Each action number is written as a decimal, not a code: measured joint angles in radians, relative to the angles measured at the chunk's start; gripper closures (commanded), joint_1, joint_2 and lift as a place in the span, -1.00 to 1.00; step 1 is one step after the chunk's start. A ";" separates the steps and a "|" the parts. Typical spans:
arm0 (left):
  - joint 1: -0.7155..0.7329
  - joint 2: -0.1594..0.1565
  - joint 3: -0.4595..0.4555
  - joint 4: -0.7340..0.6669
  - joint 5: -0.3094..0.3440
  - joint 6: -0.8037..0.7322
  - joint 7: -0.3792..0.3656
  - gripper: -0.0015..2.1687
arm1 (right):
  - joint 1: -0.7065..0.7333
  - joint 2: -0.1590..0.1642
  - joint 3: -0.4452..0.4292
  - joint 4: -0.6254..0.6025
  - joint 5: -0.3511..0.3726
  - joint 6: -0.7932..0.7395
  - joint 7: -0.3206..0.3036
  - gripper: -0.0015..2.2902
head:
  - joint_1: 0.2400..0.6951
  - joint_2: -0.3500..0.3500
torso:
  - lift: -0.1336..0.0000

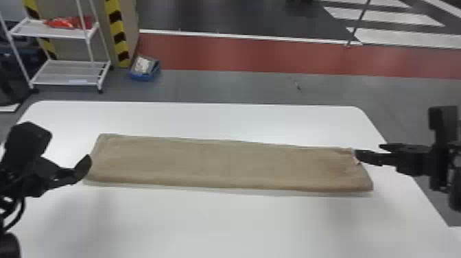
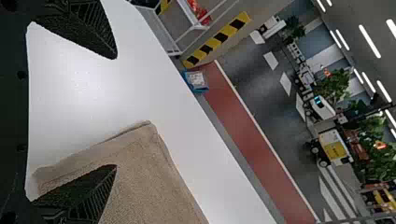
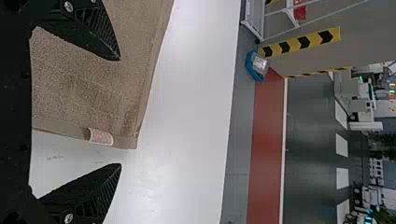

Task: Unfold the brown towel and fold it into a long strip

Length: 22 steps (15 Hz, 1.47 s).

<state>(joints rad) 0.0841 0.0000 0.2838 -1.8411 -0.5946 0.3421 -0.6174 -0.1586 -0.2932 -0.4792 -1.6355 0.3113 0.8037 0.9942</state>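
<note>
The brown towel [image 1: 219, 164] lies flat on the white table as a long strip running left to right, a small tag near its right end. My left gripper [image 1: 82, 168] is at the strip's left end. In the left wrist view my left gripper [image 2: 116, 112] stands open, one finger over the towel [image 2: 144, 186] and the other over bare table. My right gripper [image 1: 368, 154] is at the right end. In the right wrist view the open right gripper [image 3: 120, 112] has one finger over the towel [image 3: 84, 79], the other beyond its tagged edge [image 3: 100, 136].
The white table [image 1: 219, 223] extends in front of and behind the towel. Beyond it on the floor stand a white wheeled shelf [image 1: 68, 72] and a blue box [image 1: 145, 68], beside a post with yellow and black stripes.
</note>
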 measured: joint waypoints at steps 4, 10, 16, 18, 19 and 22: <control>0.144 0.000 0.104 -0.053 0.355 -0.171 0.040 -0.97 | 0.214 0.130 -0.049 -0.245 -0.143 -0.079 -0.170 -0.94 | 1.00 -0.30 | -0.83; 0.312 0.000 0.128 -0.021 0.668 -0.467 0.119 -0.97 | 0.551 0.286 -0.009 -0.453 -0.366 -0.465 -0.515 -0.92 | 1.00 -0.15 | -0.83; 0.468 0.000 0.005 -0.080 0.727 -0.605 0.308 -0.97 | 0.730 0.289 0.386 -0.501 -0.258 -0.747 -0.955 -0.92 | 1.00 0.19 | -0.83; 0.496 0.000 -0.058 -0.098 0.684 -0.606 0.411 -0.97 | 0.746 0.289 0.465 -0.484 -0.238 -0.769 -0.980 -0.92 | 1.00 0.28 | -0.83; 0.508 0.000 -0.096 -0.105 0.647 -0.606 0.466 -0.97 | 0.755 0.289 0.501 -0.475 -0.229 -0.792 -0.981 -0.92 | 1.00 0.33 | -0.83; 0.532 0.000 -0.168 -0.127 0.590 -0.592 0.581 -0.97 | 0.777 0.289 0.581 -0.446 -0.204 -0.877 -0.979 -0.92 | 1.00 0.45 | -0.83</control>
<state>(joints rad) 0.6158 0.0000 0.1153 -1.9679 -0.0049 -0.2496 -0.0367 0.6187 -0.0046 0.1022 -2.0813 0.1077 -0.0734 0.0151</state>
